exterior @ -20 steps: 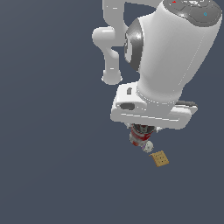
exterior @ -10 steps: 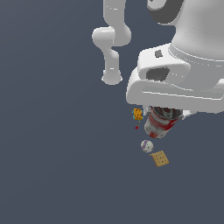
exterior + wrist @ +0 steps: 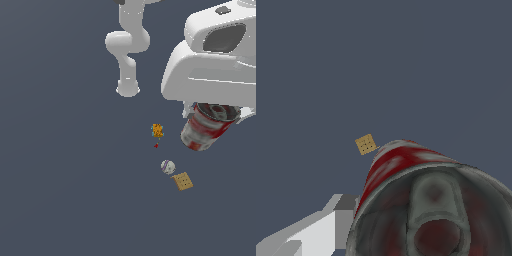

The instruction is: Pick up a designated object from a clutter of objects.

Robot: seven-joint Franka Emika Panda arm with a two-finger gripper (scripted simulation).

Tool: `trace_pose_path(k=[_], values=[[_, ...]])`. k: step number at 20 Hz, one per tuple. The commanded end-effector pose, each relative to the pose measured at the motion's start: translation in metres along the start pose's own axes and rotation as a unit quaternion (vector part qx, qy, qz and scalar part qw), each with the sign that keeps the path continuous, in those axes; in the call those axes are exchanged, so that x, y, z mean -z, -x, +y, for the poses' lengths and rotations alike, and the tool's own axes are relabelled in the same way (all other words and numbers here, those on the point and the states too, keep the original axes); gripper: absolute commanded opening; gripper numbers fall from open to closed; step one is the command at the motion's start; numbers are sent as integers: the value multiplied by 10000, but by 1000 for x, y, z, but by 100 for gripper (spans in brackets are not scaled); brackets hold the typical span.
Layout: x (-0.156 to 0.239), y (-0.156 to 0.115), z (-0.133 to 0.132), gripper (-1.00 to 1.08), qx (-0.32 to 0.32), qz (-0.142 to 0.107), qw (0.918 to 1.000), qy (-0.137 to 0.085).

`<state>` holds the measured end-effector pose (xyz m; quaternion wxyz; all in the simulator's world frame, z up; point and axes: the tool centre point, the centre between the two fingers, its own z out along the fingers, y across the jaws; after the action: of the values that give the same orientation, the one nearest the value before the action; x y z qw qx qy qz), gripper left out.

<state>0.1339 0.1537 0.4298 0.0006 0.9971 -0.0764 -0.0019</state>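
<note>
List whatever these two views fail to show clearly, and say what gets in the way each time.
- Gripper fingertips: in the exterior view the red-white can partly hides them; in the wrist view only one finger shows, cut by the frame edge.
- Red-white can: its top sits under the housing; in the wrist view the edge crops it.
- Orange-yellow item and red speck: too small to identify.
- White ball: markings too small to read; absent from the wrist view.
</note>
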Motion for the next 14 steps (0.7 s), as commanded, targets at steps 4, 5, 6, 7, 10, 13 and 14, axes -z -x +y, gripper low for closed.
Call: trace_pose_path(k=[4, 5, 6, 7, 10, 13, 14], values=[[23, -2, -9, -100, -2, 18, 10000, -7], [25, -2, -10, -100, -2, 18, 10000, -7], [28, -3, -11, -100, -2, 18, 10000, -7], [30, -3, -12, -100, -2, 18, 10000, -7], [35, -4, -14, -100, -2, 18, 10000, -7], [38, -4, -16, -100, -2, 18, 10000, -7], [39, -5, -16, -100, -2, 18, 10000, -7]])
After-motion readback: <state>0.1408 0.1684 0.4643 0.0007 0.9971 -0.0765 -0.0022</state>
